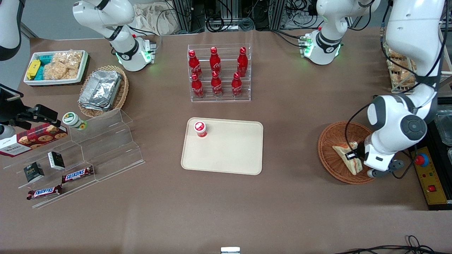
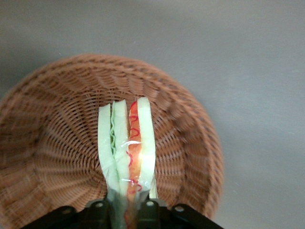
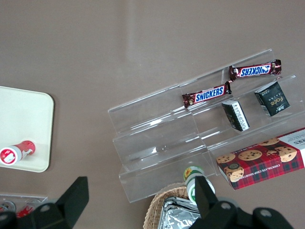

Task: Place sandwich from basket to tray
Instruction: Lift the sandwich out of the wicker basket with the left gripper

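pincer on sandwich over basket, tray well apart

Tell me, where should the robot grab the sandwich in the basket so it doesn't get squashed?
Probably across its two flat bread faces, coming straight down from above. The sandwich is a thin wedge with its cut edge facing up in the basket, so the faces are the easy sides to pinch. The gripper already sits around the middle of it, fingers on either face.

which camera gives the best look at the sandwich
The left wrist view: the sandwich fills it edge-on, layers clear, gripper shut on it over the basket. The front view shows it small, partly hidden by the arm. The right wrist view misses it.
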